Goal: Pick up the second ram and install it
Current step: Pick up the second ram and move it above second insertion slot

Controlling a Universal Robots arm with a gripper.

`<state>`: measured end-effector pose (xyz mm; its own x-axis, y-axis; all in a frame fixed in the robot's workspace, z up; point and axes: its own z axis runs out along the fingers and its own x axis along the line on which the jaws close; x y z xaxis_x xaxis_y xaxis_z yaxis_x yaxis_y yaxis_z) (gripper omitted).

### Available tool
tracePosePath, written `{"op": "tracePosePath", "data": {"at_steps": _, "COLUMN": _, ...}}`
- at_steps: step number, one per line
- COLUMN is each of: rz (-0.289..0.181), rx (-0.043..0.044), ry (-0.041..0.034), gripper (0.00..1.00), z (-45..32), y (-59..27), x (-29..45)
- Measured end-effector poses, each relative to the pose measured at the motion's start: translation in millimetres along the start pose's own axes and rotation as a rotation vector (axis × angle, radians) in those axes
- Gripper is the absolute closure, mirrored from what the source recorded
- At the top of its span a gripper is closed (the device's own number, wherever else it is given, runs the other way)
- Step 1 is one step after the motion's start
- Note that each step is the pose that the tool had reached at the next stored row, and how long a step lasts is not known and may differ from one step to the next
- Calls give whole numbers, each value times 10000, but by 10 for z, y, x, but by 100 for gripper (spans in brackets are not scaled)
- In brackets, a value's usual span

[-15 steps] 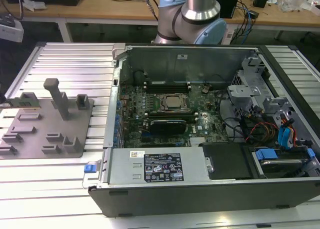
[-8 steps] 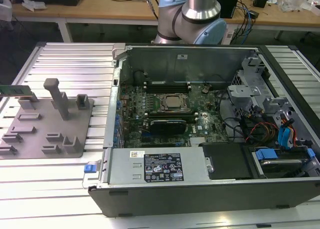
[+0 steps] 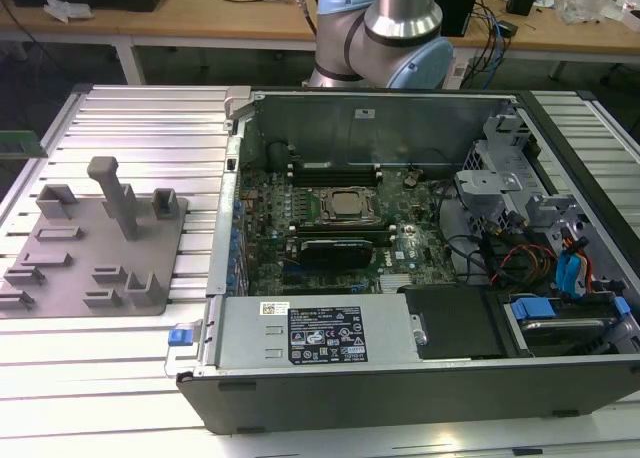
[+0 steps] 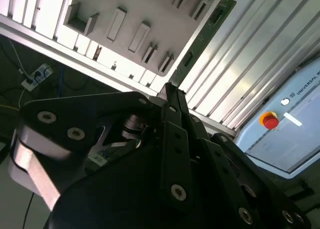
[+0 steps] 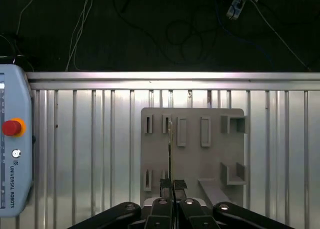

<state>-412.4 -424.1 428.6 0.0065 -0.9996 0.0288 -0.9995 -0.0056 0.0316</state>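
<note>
The arm's fingertips are in plain view past the ends of their own black linkages, and both wrist views let me read the gripper [image 4: 170, 89] [image 5: 172, 187]. Its jaws are drawn in tight on one end of the second ram [image 4: 202, 39] [image 5: 170, 149], with no gap that I can see beside the board. The clamped end of the stick is hidden between the fingers.

In the second wrist view the ram juts out from the fingertips as a long green strip with dark chips, and its far end reaches past the edge of the grey tray [image 4: 145, 4]. In the first wrist view I see the stick edge-on, a thin line over the grey tray [image 5: 192, 161], so its chips cannot be made out there. The ram's far end hangs clear of the tray.

The tray lies on the slatted aluminium table [image 5: 90, 154]. Beside it is a teach pendant [image 5: 12, 179] [image 4: 295, 124] with a red button [image 5: 11, 127], and the frame cuts the pendant off in both wrist views.

In the exterior view the arm [image 3: 385, 28] is cut off at the top. The open computer case [image 3: 300, 378] sits at the grey tray's [image 3: 95, 250] right. A green sliver [image 3: 18, 143] at that view's left edge is cropped, and I cannot tell what it is. Inside the case, the long black slots [image 3: 335, 168] beside the CPU socket [image 3: 347, 206] are too dim for me to judge.
</note>
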Motion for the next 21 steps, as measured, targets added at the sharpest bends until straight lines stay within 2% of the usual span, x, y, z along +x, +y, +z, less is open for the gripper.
{"op": "tracePosePath", "data": {"at_steps": 7, "rz": 2, "rx": -2, "ry": 1, "gripper": 91, "z": -24, "y": -3, "x": 0}}
{"op": "tracePosePath", "data": {"at_steps": 11, "rz": 0, "rx": 0, "ry": 0, "gripper": 91, "z": -24, "y": -64, "x": 1}}
{"op": "tracePosePath", "data": {"at_steps": 18, "rz": 0, "rx": 1, "ry": -1, "gripper": 91, "z": -31, "y": -288, "x": 3}}
{"op": "tracePosePath", "data": {"at_steps": 21, "rz": -1, "rx": 1, "ry": 0, "gripper": 91, "z": -36, "y": -440, "x": 4}}
